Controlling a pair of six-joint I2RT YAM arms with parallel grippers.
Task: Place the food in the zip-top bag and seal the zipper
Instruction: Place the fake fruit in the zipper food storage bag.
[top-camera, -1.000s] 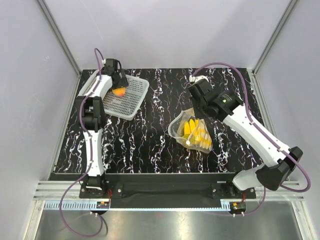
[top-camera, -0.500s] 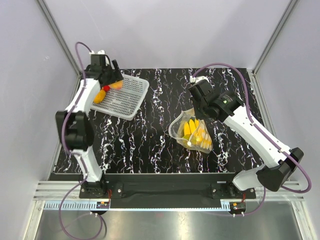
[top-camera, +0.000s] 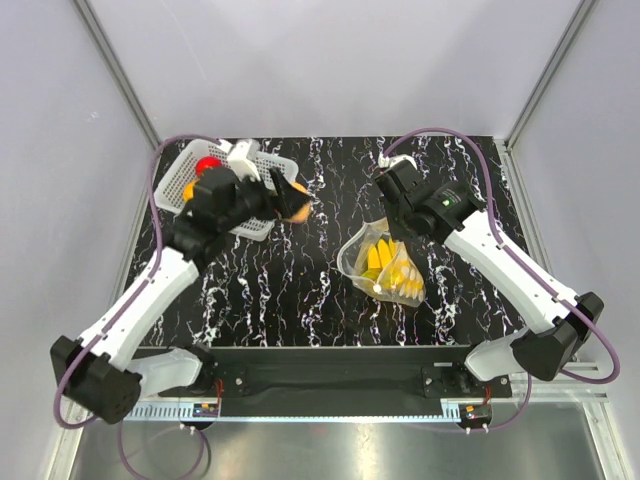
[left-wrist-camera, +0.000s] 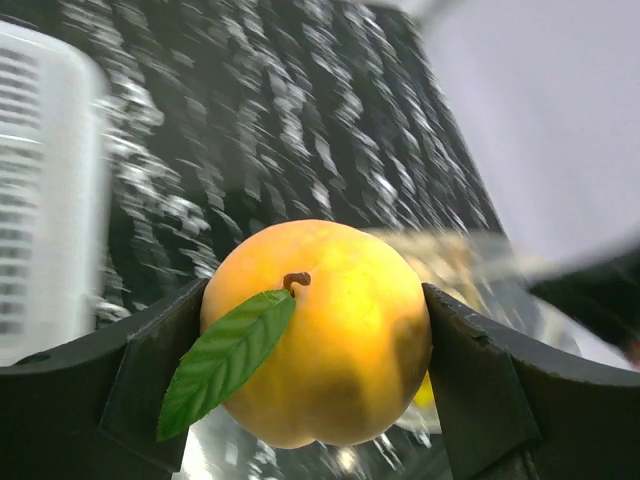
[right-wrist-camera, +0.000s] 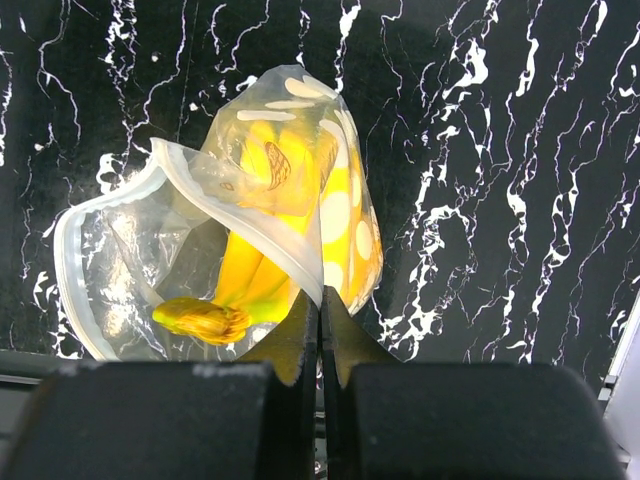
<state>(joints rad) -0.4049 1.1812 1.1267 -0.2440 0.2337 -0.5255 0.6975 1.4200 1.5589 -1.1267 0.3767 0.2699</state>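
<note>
My left gripper (top-camera: 290, 202) is shut on the yellow-pink fruit (left-wrist-camera: 315, 330), a peach-like ball with a green leaf. It holds the fruit in the air right of the basket; the fruit also shows in the top view (top-camera: 296, 204). The clear zip-top bag (top-camera: 385, 265) lies mid-table with the yellow bananas (right-wrist-camera: 262, 245) inside. My right gripper (right-wrist-camera: 321, 300) is shut on the bag's mouth edge, the zipper strip (right-wrist-camera: 240, 215), and holds the mouth open. The red fruit (top-camera: 207, 165) and the orange fruit (top-camera: 188, 190) lie in the basket.
A white perforated basket (top-camera: 240, 215) stands at the back left of the black marbled table (top-camera: 300, 290). Grey walls enclose the table on three sides. The left arm stretches diagonally over the table's left half.
My left arm has left the basket and swung right with the yellow-pink fruit, out over the table towards the bag. The right gripper and bag have barely moved.
</note>
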